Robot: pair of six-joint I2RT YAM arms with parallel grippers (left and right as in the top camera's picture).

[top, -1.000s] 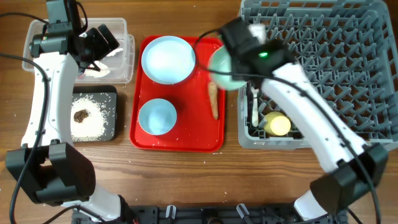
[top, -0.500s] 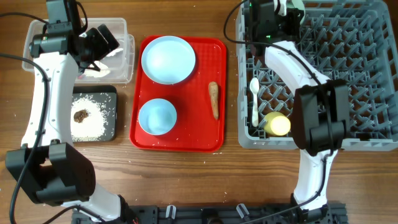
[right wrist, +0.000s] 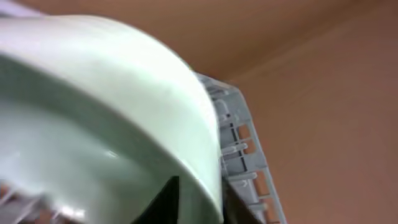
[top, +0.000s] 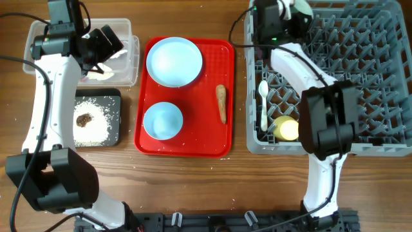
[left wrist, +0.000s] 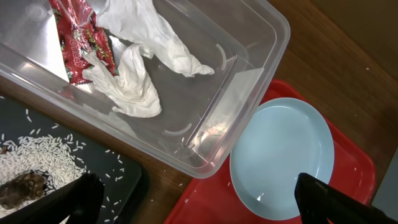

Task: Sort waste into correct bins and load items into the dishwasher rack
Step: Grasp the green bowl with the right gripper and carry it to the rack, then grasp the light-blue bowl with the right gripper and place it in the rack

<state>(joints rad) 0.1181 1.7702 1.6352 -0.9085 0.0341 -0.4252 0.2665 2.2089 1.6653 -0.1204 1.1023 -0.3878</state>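
My left gripper (top: 106,42) hangs open and empty over the clear tub (top: 129,76); its fingers (left wrist: 193,199) frame the tub's corner. The tub (left wrist: 249,118) holds the red-and-white wrapper (left wrist: 81,37) and crumpled white paper (left wrist: 134,81). The black tray (top: 114,98) holds rice crumbs (left wrist: 31,162) and a dark lump (top: 83,120). My right gripper (top: 293,13) is opening on the pale green bowl's (right wrist: 93,112) rim at the grey rack's (top: 360,77) far left corner. The white spoon (top: 262,103) and yellow cup (top: 287,129) lie in the rack.
The red tray (top: 212,145) in the middle carries the pale blue plate (top: 174,61), the pale blue bowl (top: 162,120) and the long brown carrot-shaped piece (top: 221,103). A few rice grains are scattered on the wood by the black tray.
My right arm has carried the green bowl from the red tray's right edge up to the rack's far left corner. The left arm has not moved.
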